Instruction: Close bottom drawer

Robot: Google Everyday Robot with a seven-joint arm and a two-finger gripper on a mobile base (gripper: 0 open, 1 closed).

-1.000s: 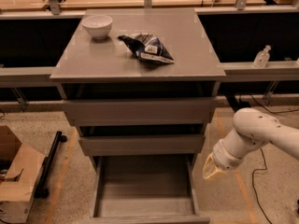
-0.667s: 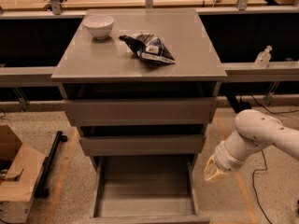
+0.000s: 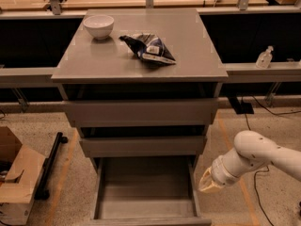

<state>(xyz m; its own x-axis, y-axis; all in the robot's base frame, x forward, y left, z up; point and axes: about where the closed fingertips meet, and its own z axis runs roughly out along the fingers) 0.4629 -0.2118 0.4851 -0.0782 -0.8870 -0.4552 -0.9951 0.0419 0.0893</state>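
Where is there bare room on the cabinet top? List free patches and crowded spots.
The cabinet top is bare along the front edge, and right of the chip bag to the right edge. Crowded at back left to centre, where the bowl and bag sit. The open bottom drawer looks bare inside; the gripper hangs outside its right wall.

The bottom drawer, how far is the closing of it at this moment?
Nothing looks done yet: the bottom drawer stands pulled far out, its bare inside in view below the middle drawer front. In hand: the gripper hangs low beside the drawer's right wall, apart from the front panel. Left: probably to reach the front panel and push the drawer in.
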